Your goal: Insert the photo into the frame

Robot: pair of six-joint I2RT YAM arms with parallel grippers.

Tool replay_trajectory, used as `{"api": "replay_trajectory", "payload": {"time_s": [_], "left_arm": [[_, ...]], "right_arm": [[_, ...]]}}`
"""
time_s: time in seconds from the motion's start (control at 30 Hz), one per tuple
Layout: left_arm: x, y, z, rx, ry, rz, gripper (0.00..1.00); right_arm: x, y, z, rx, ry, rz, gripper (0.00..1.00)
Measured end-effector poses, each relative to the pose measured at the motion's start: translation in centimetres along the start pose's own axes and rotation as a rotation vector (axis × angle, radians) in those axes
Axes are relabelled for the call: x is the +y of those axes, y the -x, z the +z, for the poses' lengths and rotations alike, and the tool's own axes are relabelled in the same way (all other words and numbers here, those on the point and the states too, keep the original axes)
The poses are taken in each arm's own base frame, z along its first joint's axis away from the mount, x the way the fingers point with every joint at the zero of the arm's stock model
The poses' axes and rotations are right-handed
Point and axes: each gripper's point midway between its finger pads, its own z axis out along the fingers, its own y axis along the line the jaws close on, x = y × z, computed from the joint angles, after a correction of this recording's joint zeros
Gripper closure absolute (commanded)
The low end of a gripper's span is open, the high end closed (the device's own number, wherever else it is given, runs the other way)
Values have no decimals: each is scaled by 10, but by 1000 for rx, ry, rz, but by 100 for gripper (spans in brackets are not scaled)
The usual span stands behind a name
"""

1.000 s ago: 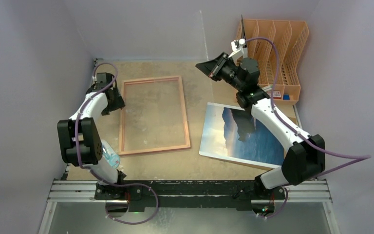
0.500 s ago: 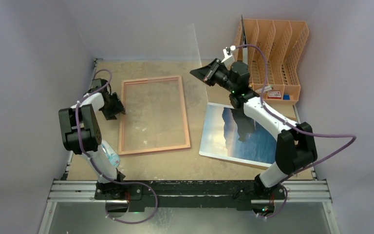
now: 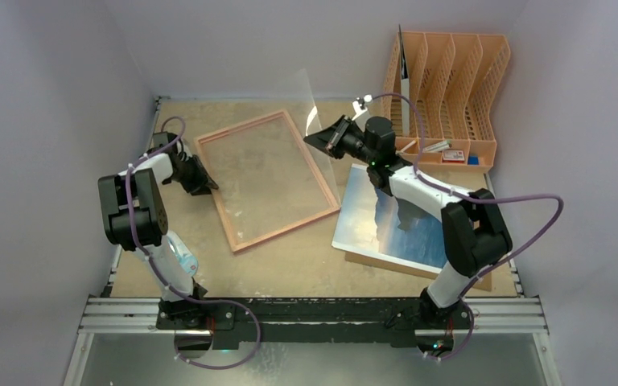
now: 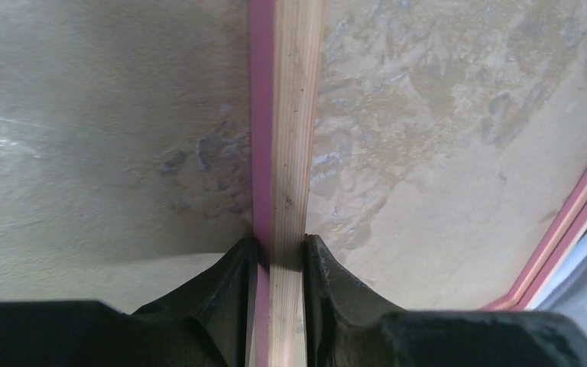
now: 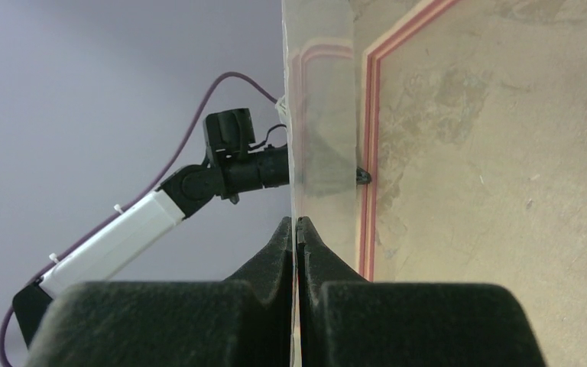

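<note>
Up back-R, orange 4-slot file rack (image 3: 467,88) has 1 thin dark sheet (image 3: 403,64) upright in its leftmost slot. L gripper (image 4: 279,256) is clamped on the L rail of the frame (image 3: 287,231), which lies flat, skewed. R gripper (image 5: 296,229) pinches clear pane (image 5: 317,92) upright by frame's R side. The photo (image 3: 398,229) lies face-up R of frame, under R arm.

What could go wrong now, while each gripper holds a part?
1. The right gripper pinches the pane by one edge only, upright above the table. It could slip out, or swing and strike the frame.
2. The left gripper clamps only one rail, and the frame lies askew. A pull may swing its opposite corner into the photo, which lies close beside it.
</note>
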Motion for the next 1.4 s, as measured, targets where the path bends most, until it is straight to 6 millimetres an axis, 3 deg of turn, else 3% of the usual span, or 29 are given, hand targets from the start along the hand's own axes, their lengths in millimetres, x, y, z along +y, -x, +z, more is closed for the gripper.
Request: {"api": "replay_trajectory", "payload": {"time_s": [0.17, 0.33, 0.5, 0.7, 0.9, 1.07, 1.4], "left_arm": [[-1, -4, 1, 19, -9, -19, 63], [6, -2, -2, 13, 45, -24, 65], [8, 1, -2, 20, 65, -26, 62], [7, 8, 2, 30, 71, -14, 80], [6, 12, 2, 77, 80, 62, 90], [-1, 23, 6, 80, 47, 145, 94], [-30, 17, 19, 92, 0, 356, 97]], "right_arm": [[-19, -15, 13, 37, -17, 24, 100], [-38, -26, 21, 84, -39, 37, 100], [-37, -28, 28, 116, -21, 22, 100], [-30, -31, 27, 143, 6, 9, 100], [-27, -33, 26, 160, 16, 8, 100], [-25, -34, 26, 177, 14, 14, 100], [-19, -35, 22, 188, 14, 18, 100]]}}
